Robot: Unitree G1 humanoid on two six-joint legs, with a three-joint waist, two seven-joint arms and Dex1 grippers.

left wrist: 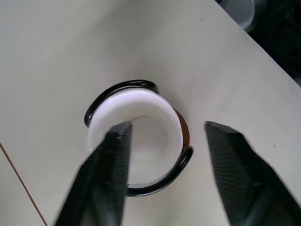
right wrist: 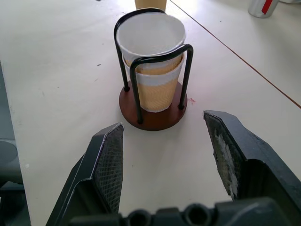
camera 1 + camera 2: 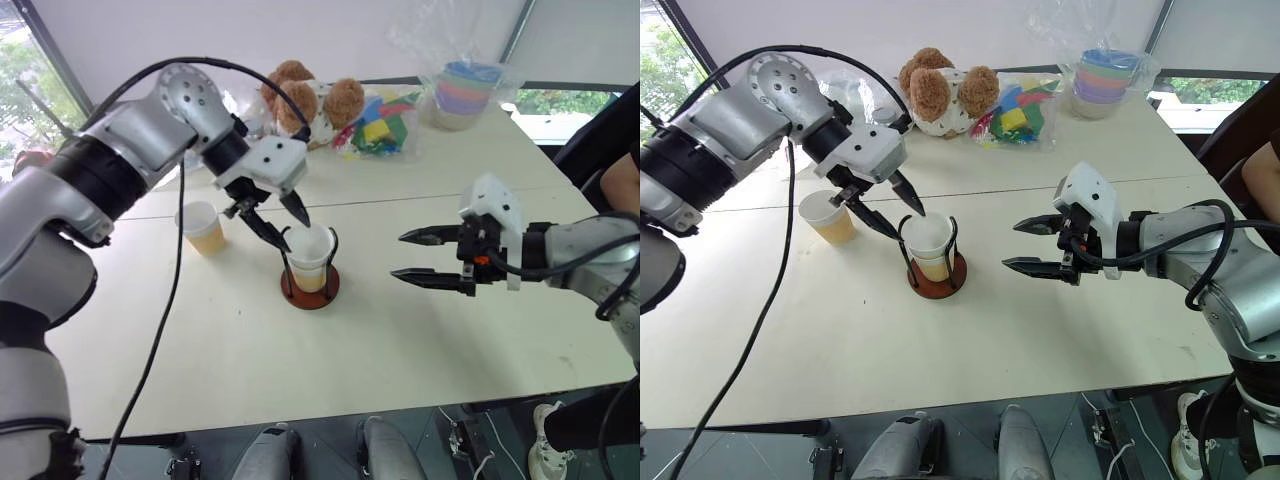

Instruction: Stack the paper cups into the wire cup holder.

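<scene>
Two paper cups [image 2: 153, 61] inside wire cup holder [image 2: 151, 110]

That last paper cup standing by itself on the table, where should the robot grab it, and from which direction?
Probably by the rim, from above. The loose paper cup stands upright, mouth up, beside the wire cup holder, with bare table around it. One finger inside the mouth and one outside should pinch the wall; the left gripper, open nearby, seems best placed.

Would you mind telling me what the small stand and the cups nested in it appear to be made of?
The stand's round reddish-brown disc base looks like smooth wood or plastic; the matte look leaves it open. Its upright black loops appear to be thin glossy metal wire. The nested tapered cups look like matte paper, with white rims and yellow-orange sides.
</scene>
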